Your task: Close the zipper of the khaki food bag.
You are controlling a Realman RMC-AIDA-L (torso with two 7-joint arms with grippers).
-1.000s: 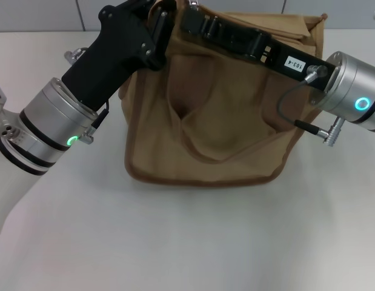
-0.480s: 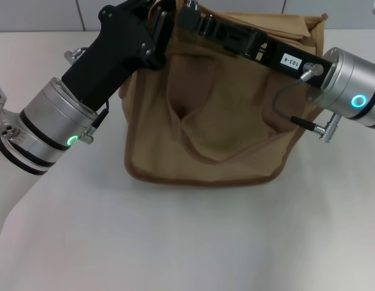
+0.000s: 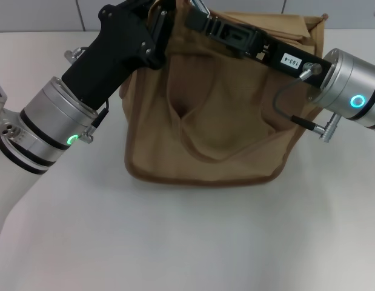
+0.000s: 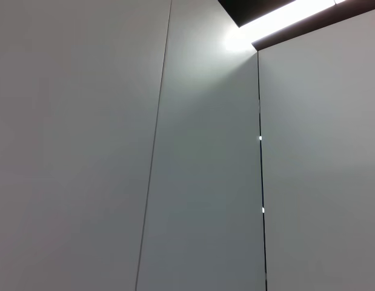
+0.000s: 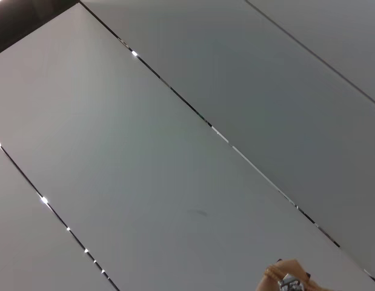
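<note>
Both grippers, left (image 3: 165,13) and right (image 3: 196,11), at bag (image 3: 223,130) top, table's (image 3: 193,242) far edge; grip state unclear.

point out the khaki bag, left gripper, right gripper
khaki food bag (image 3: 223,109), head view, front panel.
left gripper (image 3: 152,27), head view, at the bag's top left corner.
right gripper (image 3: 196,9), head view, over the bag's top.
</note>
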